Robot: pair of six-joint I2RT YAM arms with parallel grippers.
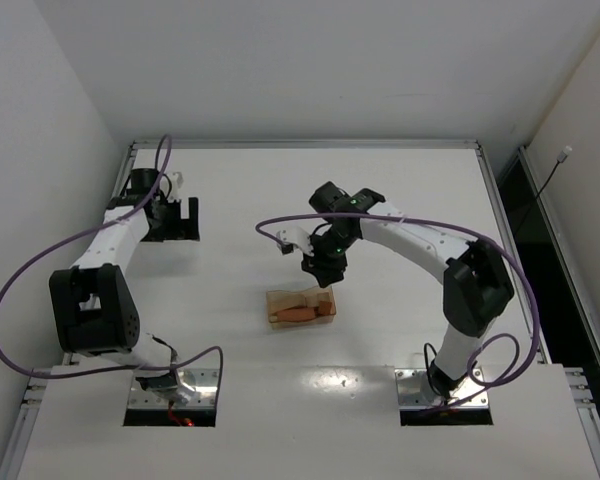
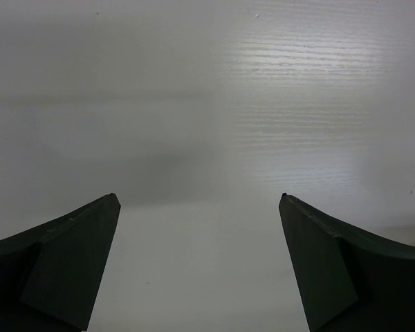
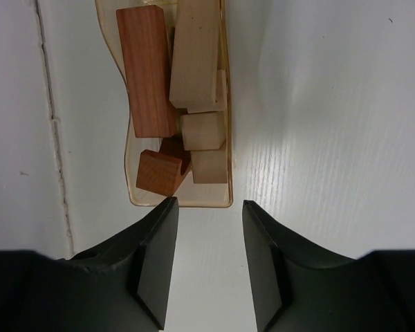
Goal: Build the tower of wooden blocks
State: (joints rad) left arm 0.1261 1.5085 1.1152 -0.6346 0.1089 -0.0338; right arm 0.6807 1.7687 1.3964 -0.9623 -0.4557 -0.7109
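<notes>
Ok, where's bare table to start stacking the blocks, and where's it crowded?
Bare table lies left of the tray, out toward the left gripper, and in the strip between the tray and the near edge. Crowded: the tray itself, packed with blocks, and its far edge, where the right gripper hovers.

Top view: bright, even overhead light; table (image 1: 380, 340) near-white, shadows faint. Left wrist: streaky glare ahead-right of left fingers (image 2: 62, 270), table texture showing in it; grey dim patch ahead-left; fingers near-black, edges soft. Right wrist: blocks (image 3: 149, 69) ahead sharp; glare on table right of tray (image 3: 194, 202); right fingers (image 3: 270, 270) underexposed, slightly blurred.
</notes>
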